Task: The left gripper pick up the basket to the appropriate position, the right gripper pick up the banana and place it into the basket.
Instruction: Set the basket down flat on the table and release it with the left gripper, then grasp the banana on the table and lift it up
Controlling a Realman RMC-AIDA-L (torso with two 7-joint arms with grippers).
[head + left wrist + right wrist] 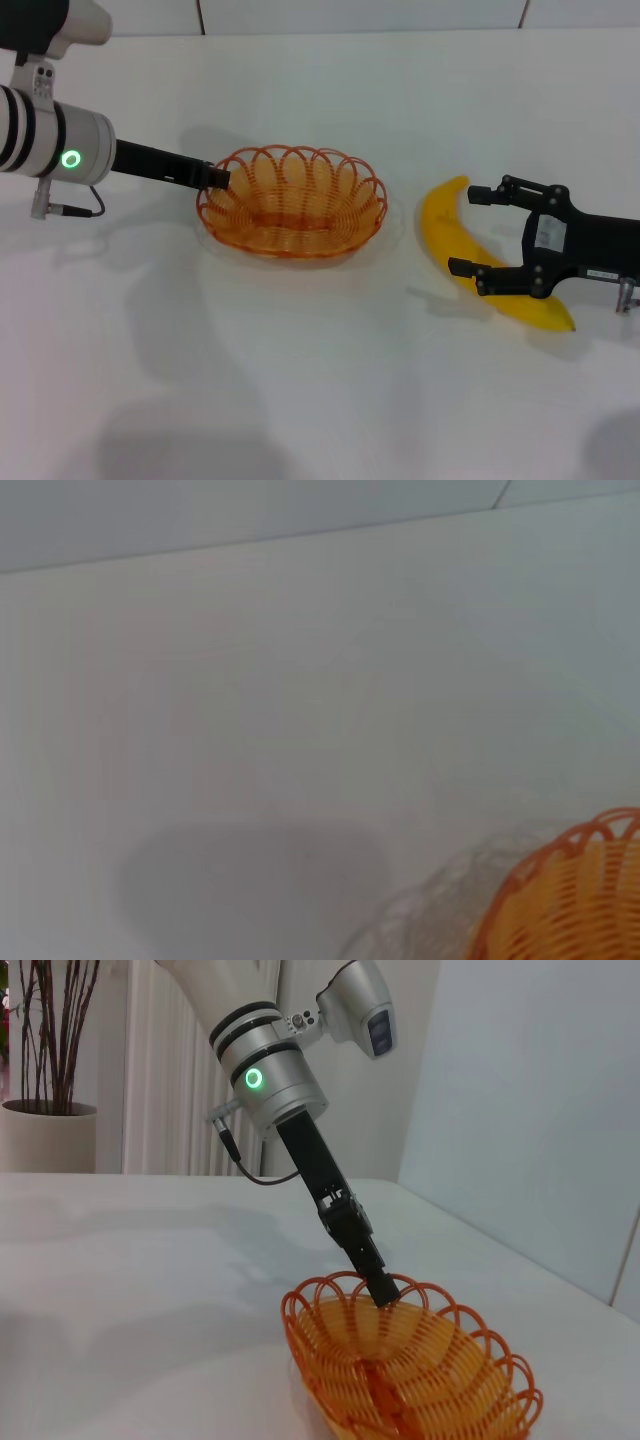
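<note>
The left claw seems clamped on the basket rim; the right claw, fingers apart, hovers above the banana on the table.

The right gripper carries a white rectangular label on its body; its print is too small to read; no other text is legible.

White-grey left arm, green ring light, black cable, black right gripper, apparently white label
</note>
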